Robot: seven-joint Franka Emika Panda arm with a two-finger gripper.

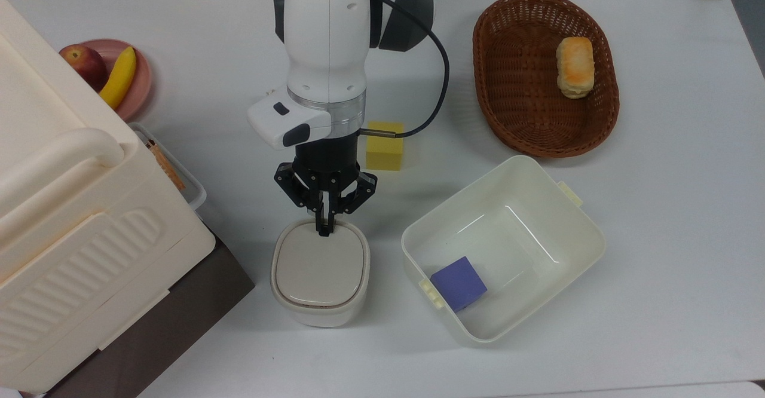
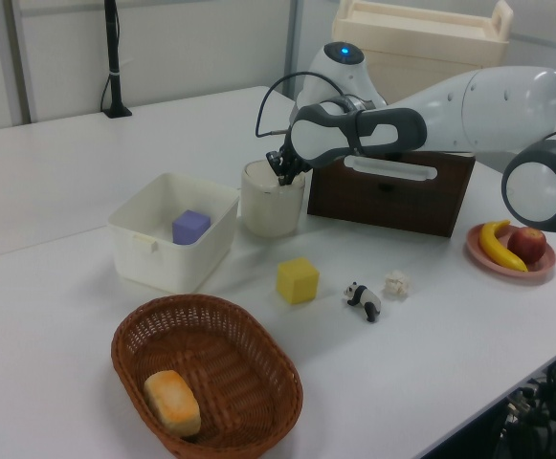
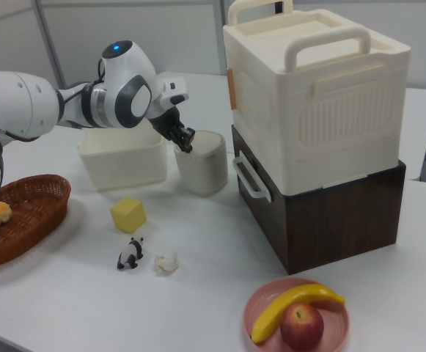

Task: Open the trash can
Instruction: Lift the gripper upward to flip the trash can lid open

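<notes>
The trash can (image 1: 320, 272) is a small cream bin with a flat beige lid, standing at the table's lower middle in the top view. My gripper (image 1: 324, 230) is shut, and its joined fingertips rest on the lid's rim at the edge nearer the arm, covering the dark button. The lid lies flat and closed. In the left view the gripper (image 2: 283, 175) touches the top of the trash can (image 2: 271, 203). In the right view the gripper (image 3: 187, 145) meets the rim of the trash can (image 3: 202, 165) from the right view's left.
A lidless cream tub (image 1: 574, 219) holding a purple cube (image 1: 458, 282) stands right of the can in the top view. A yellow cube (image 1: 385, 153) lies beside the arm. The big storage box (image 1: 60, 207), a wicker basket (image 1: 514, 57) with bread (image 1: 575, 66), and a fruit plate (image 1: 142, 81) surround them.
</notes>
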